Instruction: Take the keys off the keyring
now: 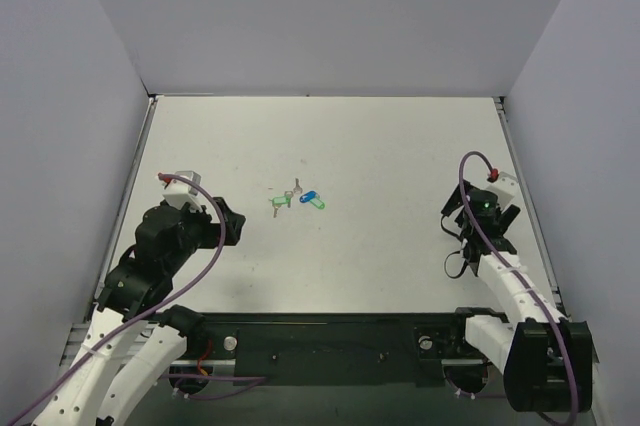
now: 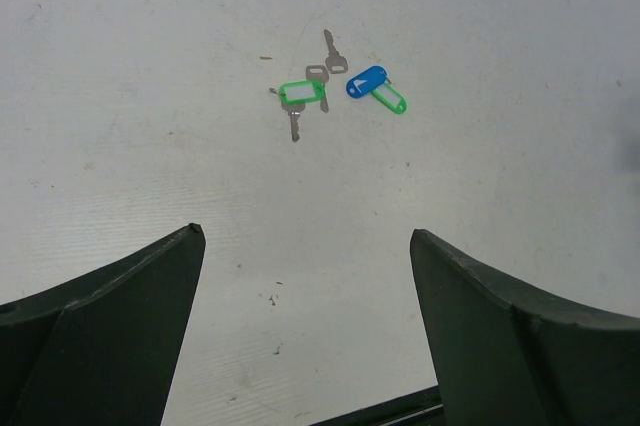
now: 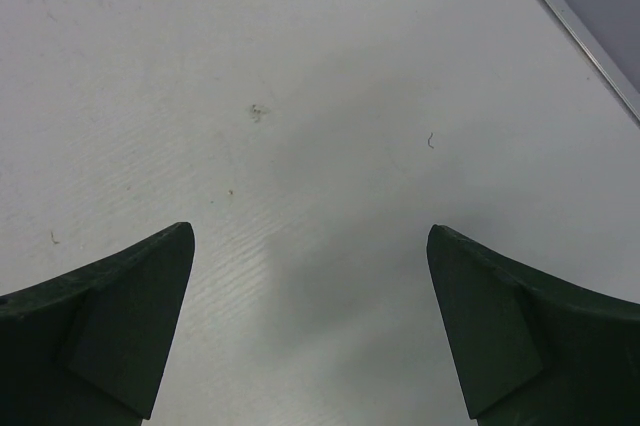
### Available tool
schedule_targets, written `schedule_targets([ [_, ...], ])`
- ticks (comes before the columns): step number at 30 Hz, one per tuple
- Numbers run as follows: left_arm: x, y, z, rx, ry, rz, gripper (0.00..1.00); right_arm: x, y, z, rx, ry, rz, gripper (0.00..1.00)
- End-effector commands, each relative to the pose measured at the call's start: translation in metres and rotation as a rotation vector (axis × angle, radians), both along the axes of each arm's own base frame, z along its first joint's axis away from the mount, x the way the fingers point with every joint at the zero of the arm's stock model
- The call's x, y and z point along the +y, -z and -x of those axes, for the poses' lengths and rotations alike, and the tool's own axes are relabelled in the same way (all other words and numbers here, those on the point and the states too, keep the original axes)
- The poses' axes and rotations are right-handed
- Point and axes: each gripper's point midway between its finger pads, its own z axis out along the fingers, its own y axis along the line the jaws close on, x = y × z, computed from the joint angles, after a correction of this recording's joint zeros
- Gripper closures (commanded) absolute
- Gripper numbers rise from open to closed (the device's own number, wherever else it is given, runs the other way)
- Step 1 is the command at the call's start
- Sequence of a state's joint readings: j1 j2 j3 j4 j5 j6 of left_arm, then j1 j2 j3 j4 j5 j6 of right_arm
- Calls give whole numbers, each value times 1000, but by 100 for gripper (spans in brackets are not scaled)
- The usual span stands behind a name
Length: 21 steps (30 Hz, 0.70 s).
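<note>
Table (image 1: 400, 146), white, walled on three sides. Wide-open left gripper (image 2: 305, 232), holding and touching nothing, facing keys (image 2: 330, 86) from nearby. Equally wide right gripper (image 3: 308, 228), empty, above bare surface well off to the right. Mid-table, keys clustered together: three, with two green tags and one blue tag (image 2: 366, 81).

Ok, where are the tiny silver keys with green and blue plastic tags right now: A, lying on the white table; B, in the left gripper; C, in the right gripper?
A: the tiny silver keys lie on the white table, while the left gripper and the right gripper both stand open and empty.
</note>
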State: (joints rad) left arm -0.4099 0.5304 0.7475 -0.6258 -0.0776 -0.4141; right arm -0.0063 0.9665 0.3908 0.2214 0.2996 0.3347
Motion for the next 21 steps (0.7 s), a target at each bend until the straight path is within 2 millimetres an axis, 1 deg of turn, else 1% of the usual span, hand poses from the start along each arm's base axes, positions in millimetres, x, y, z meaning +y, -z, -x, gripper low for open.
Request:
schedule_targets([
  [1, -1, -11, -4, -47, 3, 8, 6, -20, -11, -25, -146, 72, 51, 4],
  [2, -1, -11, -5, -47, 2, 8, 6, -21, -14, -30, -173, 68, 64, 4],
  [3, -1, -11, -5, -48, 0, 8, 6, -21, -5, -30, -151, 67, 67, 4],
  [7, -1, -9, -6, -41, 1, 5, 6, -27, -1, -38, -189, 94, 69, 4],
  [8, -2, -9, -6, -40, 3, 4, 6, -23, -3, -43, -199, 57, 73, 4],
  [9, -2, -9, -6, -38, 3, 4, 6, -21, 3, -43, -156, 42, 74, 4],
  [10, -2, -8, -6, -35, 3, 3, 6, -21, 2, -48, -159, 35, 85, 4],
  [14, -4, -7, -8, -32, 8, 4, 5, -19, 2, -49, -154, 4, 91, 4],
  [15, -4, -8, -8, -33, 9, 5, 6, -18, -2, -52, -173, -6, 96, 4],
  [16, -4, -6, -8, -29, 9, 3, 5, -18, 4, -49, -162, -7, 99, 4],
  [17, -4, -6, -8, -28, 8, 2, 6, -19, -1, -53, -206, -7, 105, 3],
  [18, -4, -6, -8, -26, 8, 1, 6, -18, 5, -52, -199, -10, 104, 3],
  [20, -4, -5, -8, -24, 6, -1, 6, -17, 4, -58, -180, -19, 106, 3],
  [21, -4, -6, -8, -26, 6, 1, 6, -14, 8, -58, -155, -43, 110, 3],
])
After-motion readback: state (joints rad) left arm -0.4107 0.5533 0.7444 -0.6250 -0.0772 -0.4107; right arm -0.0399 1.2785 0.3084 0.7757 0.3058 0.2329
